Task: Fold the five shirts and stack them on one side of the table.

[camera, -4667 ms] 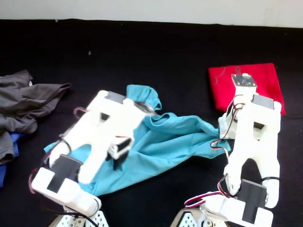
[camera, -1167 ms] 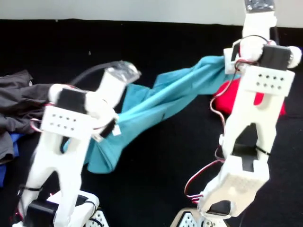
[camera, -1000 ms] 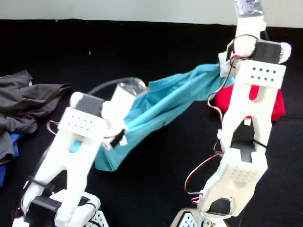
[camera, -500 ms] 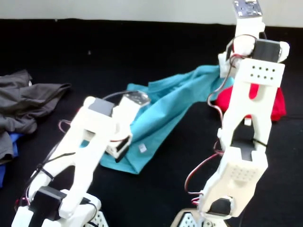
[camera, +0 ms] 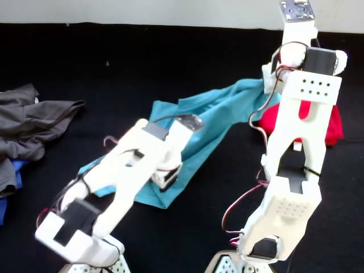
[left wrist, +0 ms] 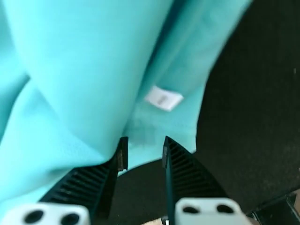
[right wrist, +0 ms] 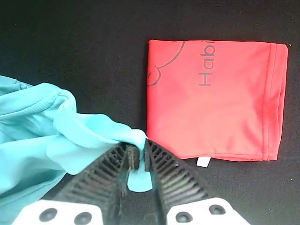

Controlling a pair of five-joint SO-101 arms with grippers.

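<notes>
**High view.** The teal shirt runs as a diagonal band across the middle of the black table. Its low end is spread flat toward the near edge, and its other end rises toward the right edge. The left arm lies low over the flat end, and the right arm stands tall at the raised end. The red shirt sits by the right edge, largely hidden behind the right arm. A crumpled pile of grey shirts lies at the left edge, with a blue shirt under it.

**Left wrist view.** The left gripper hangs just above the teal shirt's hem, where cloth meets table. Its jaws are parted with nothing between them. A white label sewn to the cloth shows beyond the tips.

**Right wrist view.** The right gripper is pressed together on a bunched fold of the teal shirt. The red shirt appears here entire, a flat folded rectangle. The pinched fold appears just beside one of its edges.

**Edges and room.** Black table surface shows in three places: along the whole far edge, between the grey pile and the teal shirt, and at the near edge between the two arm bases. The teal hem reaches closest to the near edge, beside the left arm.
</notes>
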